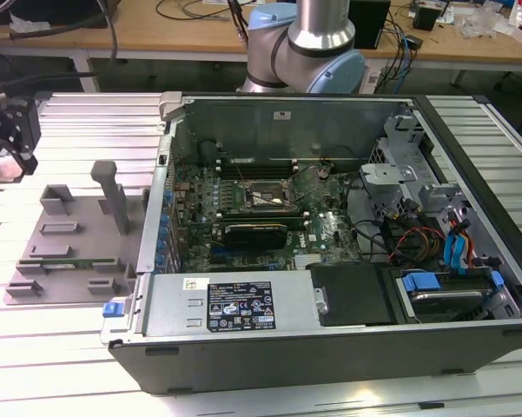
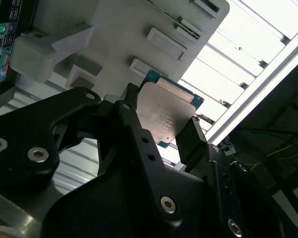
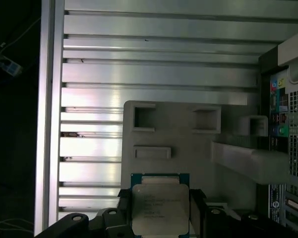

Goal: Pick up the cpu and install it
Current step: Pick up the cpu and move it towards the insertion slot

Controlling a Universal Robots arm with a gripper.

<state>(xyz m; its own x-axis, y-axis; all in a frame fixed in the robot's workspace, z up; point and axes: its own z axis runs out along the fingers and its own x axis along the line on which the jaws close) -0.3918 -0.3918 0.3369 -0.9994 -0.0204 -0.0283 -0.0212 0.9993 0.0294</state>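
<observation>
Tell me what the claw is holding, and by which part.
The claw holds the cpu, pinched by two opposite edges of it.

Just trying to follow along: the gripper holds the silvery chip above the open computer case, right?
Not quite. The gripper holds the cpu, but over the grey fixture beside the case, as the first wrist view shows.

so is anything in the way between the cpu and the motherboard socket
Yes. The cpu is held in the gripper by the grey fixture plate, outside the computer case. In the exterior view, the fixture's upright post and the case's metal side wall stand between there and the socket.
</observation>
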